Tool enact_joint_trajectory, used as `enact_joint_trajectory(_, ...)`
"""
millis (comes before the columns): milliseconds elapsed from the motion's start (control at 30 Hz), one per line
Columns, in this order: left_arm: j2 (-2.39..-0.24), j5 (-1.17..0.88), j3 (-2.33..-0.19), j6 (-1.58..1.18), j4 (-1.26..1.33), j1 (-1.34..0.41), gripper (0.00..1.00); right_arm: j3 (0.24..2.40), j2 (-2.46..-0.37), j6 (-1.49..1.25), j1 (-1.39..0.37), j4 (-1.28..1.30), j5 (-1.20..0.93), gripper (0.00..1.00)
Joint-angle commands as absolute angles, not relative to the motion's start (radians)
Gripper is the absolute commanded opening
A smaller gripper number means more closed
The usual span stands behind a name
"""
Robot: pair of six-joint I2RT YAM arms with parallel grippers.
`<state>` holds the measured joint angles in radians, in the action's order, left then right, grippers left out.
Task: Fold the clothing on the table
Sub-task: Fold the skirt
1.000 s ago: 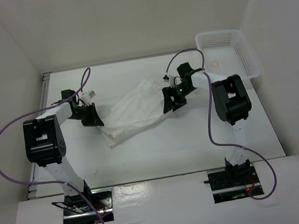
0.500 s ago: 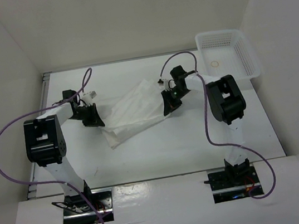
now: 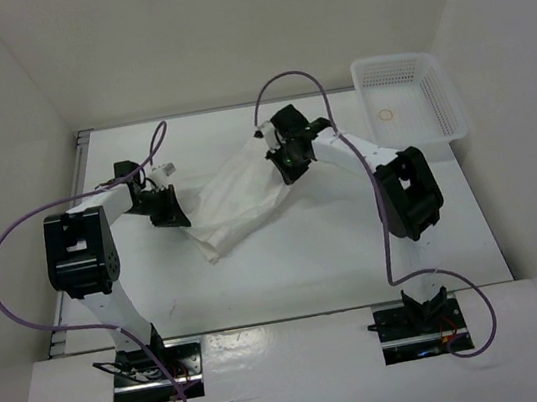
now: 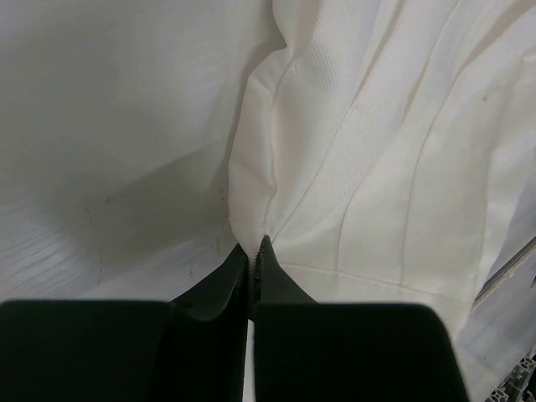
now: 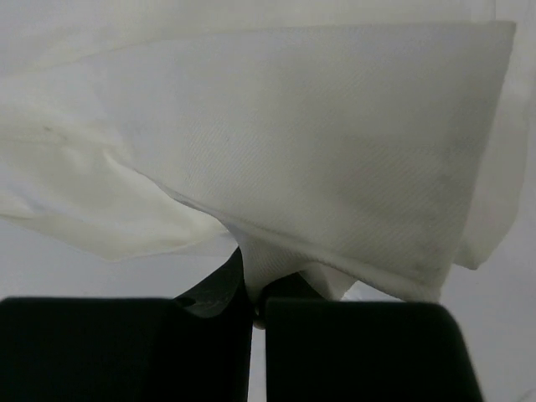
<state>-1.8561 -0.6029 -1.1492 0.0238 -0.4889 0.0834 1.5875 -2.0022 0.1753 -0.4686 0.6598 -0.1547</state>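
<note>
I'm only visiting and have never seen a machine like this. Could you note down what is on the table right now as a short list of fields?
Garment: clothing, white and wrinkled, lying diagonally mid-table
Surface: table, matte white
Left arm: left gripper shut on the clothing's left edge
Right arm: right gripper shut on the clothing's far right edge
Other item: basket, white plastic, far right corner, apart from the clothing
Fold state: rumpled, no tidy fold visible
</note>
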Motion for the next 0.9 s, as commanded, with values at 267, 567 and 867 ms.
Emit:
enact_joint_trajectory(267, -1.842, -0.604, -1.14, 0.049, -0.477, 0.092, 0.01, 1.684, -1.913, 0.317, -0.839, 0.699, 0.227, 0.0)
enact_joint_trajectory(567, -1.833, -0.614, -1.149, 0.04, -0.477, 0.092, 0.01, 1.661, -1.953, 0.409, -1.054, 0.666, 0.314, 0.0)
enact_joint_trajectory(867, -1.842, -0.623, -1.149, 0.04, -0.477, 0.092, 0.01, 1.729, -2.048, 0.521, -1.16, 0.592, 0.334, 0.0)
